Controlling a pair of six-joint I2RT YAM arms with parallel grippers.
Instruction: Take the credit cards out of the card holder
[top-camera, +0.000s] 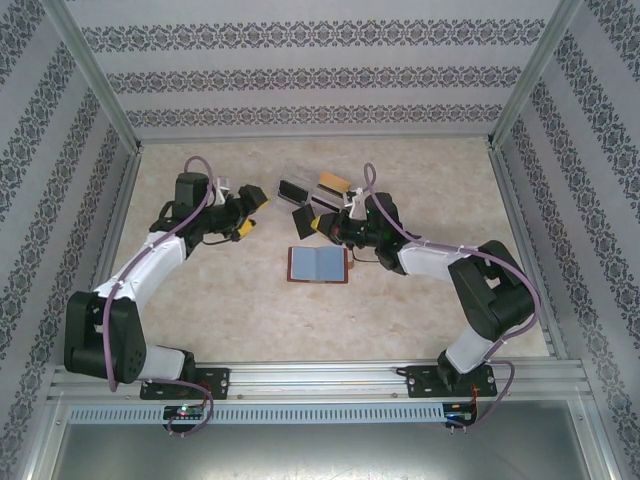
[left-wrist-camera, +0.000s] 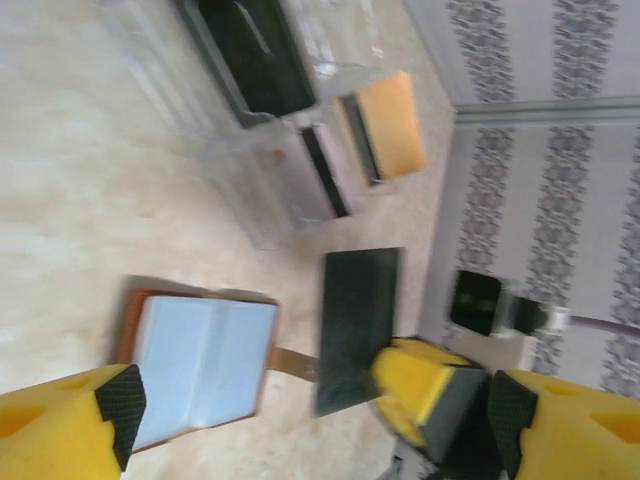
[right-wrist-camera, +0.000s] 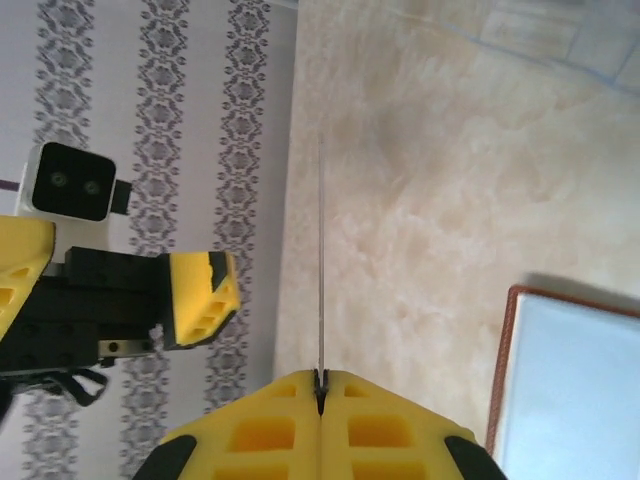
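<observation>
Top external view: a small brown leather-like bifold card holder (top-camera: 318, 264) lies open and flat mid-table, blue-grey pockets up. Bare tabletop surrounds it, with wide room toward the near edge. Just beyond it, the right gripper (top-camera: 322, 224) is clamped on a dark thin rectangular plastic card (top-camera: 303, 220), held apart from the card holder. The left gripper (top-camera: 247, 214) hovers to that card's left, jaws wide and holding nothing. Further back, a clear plastic compartment tray (top-camera: 300, 190) holds a yellow-orange card (top-camera: 332, 182). The left wrist camera shows the dark card's flat face, while the right wrist camera catches it edge-on as a thin line. Beige marbled tabletop (top-camera: 420, 190), patterned wallpaper walls (top-camera: 300, 80), aluminium frame (top-camera: 100, 90).
</observation>
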